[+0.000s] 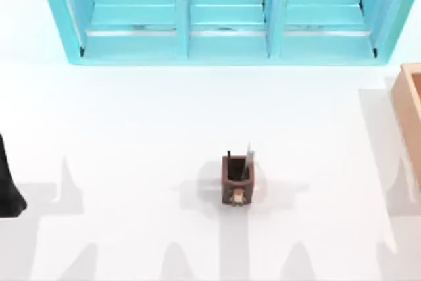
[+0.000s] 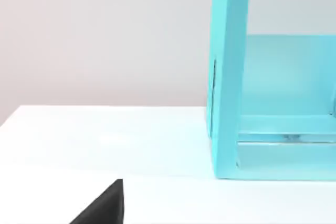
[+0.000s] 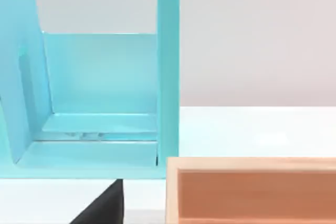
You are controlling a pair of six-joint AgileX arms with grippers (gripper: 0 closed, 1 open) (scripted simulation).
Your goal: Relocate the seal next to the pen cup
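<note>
Fingers spread or clenched: cannot tell, on either side. Just a black wedge of the left gripper low in the left wrist view, and a like wedge of the right gripper in the right wrist view, neither touching anything. Nothing grasped, by the look of it.

Outward from there: a dark piece of the left arm at the left edge of the top view, low over the white table, parked well apart from everything. Ahead of the left wrist, an end wall of the turquoise shelf unit; ahead of the right wrist, the other end of it and the rim of the light-wood box, which sits at the right edge of the top view, just below the shelf unit.

Pen cup upright at lower centre of the top view, alone on bare table, with a black pen and a grey stick poking out and a tiny tan figure on its front. Seal: whereabouts cannot be told from here.

Step in hand, as a judgement: the very start, before any reach or grasp. Next move: find the seal first, then bring the nearer gripper above its red knob, jaws wide enough for it, and close gently. After that, carry to the bare patch just beside the cup, without knocking the pen.
</note>
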